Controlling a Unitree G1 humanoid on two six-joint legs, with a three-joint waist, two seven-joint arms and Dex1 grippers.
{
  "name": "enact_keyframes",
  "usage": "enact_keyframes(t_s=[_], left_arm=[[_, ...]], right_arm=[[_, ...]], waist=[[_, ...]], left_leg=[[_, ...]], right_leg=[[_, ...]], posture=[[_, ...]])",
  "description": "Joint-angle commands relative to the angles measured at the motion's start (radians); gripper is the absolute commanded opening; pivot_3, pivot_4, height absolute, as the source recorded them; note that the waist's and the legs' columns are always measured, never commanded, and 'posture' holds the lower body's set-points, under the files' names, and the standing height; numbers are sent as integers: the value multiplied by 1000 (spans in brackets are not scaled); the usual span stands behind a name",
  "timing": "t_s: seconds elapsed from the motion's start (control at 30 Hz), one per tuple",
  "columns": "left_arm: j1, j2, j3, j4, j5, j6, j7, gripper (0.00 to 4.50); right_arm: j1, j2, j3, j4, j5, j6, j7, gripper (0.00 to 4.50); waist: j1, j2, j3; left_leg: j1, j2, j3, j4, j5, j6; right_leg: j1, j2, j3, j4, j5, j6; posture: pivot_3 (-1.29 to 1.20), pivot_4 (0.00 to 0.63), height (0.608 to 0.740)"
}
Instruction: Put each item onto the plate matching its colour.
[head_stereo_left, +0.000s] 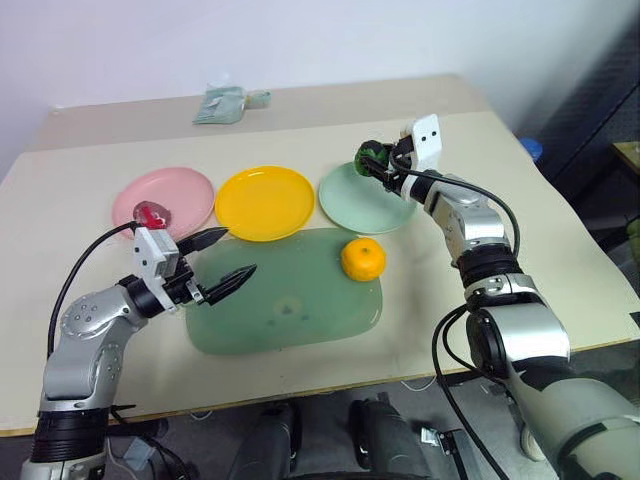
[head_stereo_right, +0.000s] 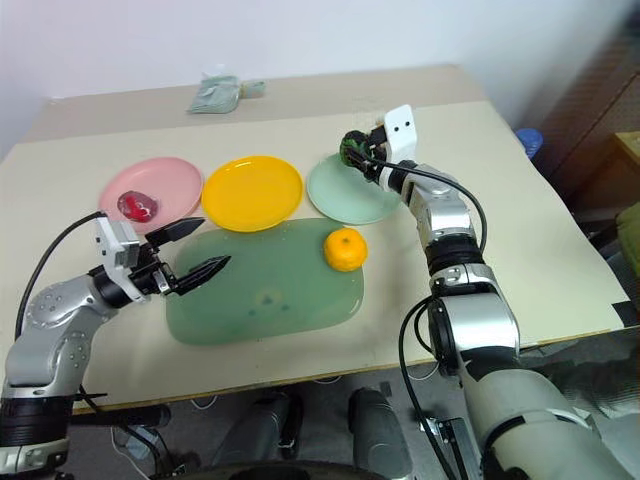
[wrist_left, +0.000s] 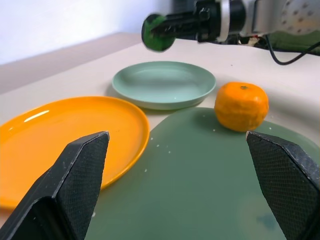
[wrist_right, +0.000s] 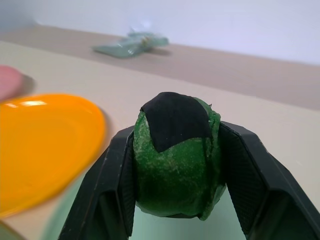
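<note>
— Trouble could start at the pink plate (head_stereo_left: 175, 195), if you ask me. The dark red fruit (head_stereo_left: 152, 215) already sits on it, and the left gripper (head_stereo_left: 222, 262), fingers spread wide and holding nothing, hangs over the green mat (head_stereo_left: 290, 310) just on the near side of that plate. A careless swing and it could knock the plate or roll the fruit off.

— Fair. And the yellow plate (head_stereo_left: 265, 202), next along from the pink one?

— Bare. The orange fruit (head_stereo_left: 362, 259) lies on the mat's far corner, on the near side of the mint green plate (head_stereo_left: 350, 205) and well apart from the pink one. It's round, so a nudge from one finger might send it rolling across the counter (head_stereo_left: 80, 160) before anything closes on it.

— What about the other arm?

— The right gripper (head_stereo_left: 380, 158) is clamped on the dark green fruit (head_stereo_left: 372, 157), held above the mint plate's far edge, the plate farthest from the pink one. My worry is that let go there, near the rim, it could bounce or roll out of such a shallow dish. I'd want it lower and nearer the plate's middle first.

— Both arms meeting over the mat?

— Possible, if the left goes for the orange fruit while the right draws back.
</note>
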Motion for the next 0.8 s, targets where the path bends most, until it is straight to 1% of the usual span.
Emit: enact_keyframes(t_s=[0.03, 0.13, 0.2, 0.23, 0.37, 0.43, 0.5, 0.63, 0.7, 0.73, 0.8], left_arm=[[16, 9, 13, -45, -19, -2, 4, 4500], [23, 15, 13, -46, -23, 3, 0, 4500], [23, 15, 12, -47, -24, 4, 1, 4500], [22, 16, 9, -46, -27, 13, -1, 4500], [11, 10, -14, -57, -26, 41, 13, 4500], [-7, 2, -37, -51, -20, 49, 12, 4500], [-30, 2, -61, -40, -22, 61, 1, 4500], [-111, 2, -111, 30, -19, 77, -44, 4500], [-163, -3, -135, 79, -12, 79, -69, 4500], [-195, -8, -150, 111, -7, 78, -84, 4500], [-248, -15, -177, 163, 2, 81, -110, 4500]], right_arm=[[-55, 16, -12, 98, -23, -89, -1, 2288], [-60, 23, -19, 147, -28, -109, 12, 3190], [-61, 24, -24, 163, -28, -114, 17, 4092], [-55, 22, -25, 165, -31, -120, 12, 4448], [-19, 2, -34, 115, -27, -130, 19, 4448], [37, -26, -38, -4, -8, -107, 63, 4448], [137, -64, -33, -220, 30, -37, 133, 4448], [445, -206, -53, -848, 195, 260, 234, 4448], [595, -287, -112, -1107, 301, 409, 236, 4448], [670, -324, -161, -1217, 355, 471, 227, 4448], [790, -377, -262, -1375, 456, 575, 200, 4448]], waist=[[-3, 0, 0], [-2, 0, 0], [-2, 0, 0], [-1, 0, 0], [1, 0, 0], [4, 0, 0], [12, 0, 0], [35, 1, 0], [38, 2, 0], [38, 2, 1], [42, 2, 0]], left_leg=[[0, 0, 0, 0, 0, 0], [0, 0, 0, 0, 0, 0], [0, 0, 0, 0, 0, 0], [0, 0, 0, 0, 0, 0], [0, 0, 0, 0, 0, 0], [0, 0, 0, 0, 0, -1], [0, 0, 0, 0, 0, -1], [0, 0, -1, 1, 0, 0], [0, 0, -1, 1, 0, 0], [0, 0, -1, 3, 0, 0], [0, 0, -2, 5, 0, 0]], right_leg=[[0, 0, 0, 0, 0, 0], [0, 0, 0, 0, 0, 0], [0, 0, 0, 0, 0, 0], [0, 0, 0, 0, 0, 0], [0, 0, 0, 0, 0, 0], [0, 0, 0, 0, 0, 0], [0, 0, 0, 0, 0, 0], [1, 0, -1, 0, 0, 0], [1, 0, -1, 0, 0, 0], [1, 0, -1, 0, 0, 0], [3, 0, -1, 1, 0, 0]], posture=[[0, 150, 740], [0, 150, 740], [0, 150, 740], [0, 150, 740], [0, 150, 740], [0, 150, 740], [0, 150, 740], [0, 150, 740], [0, 150, 740], [0, 150, 740], [0, 150, 740]])
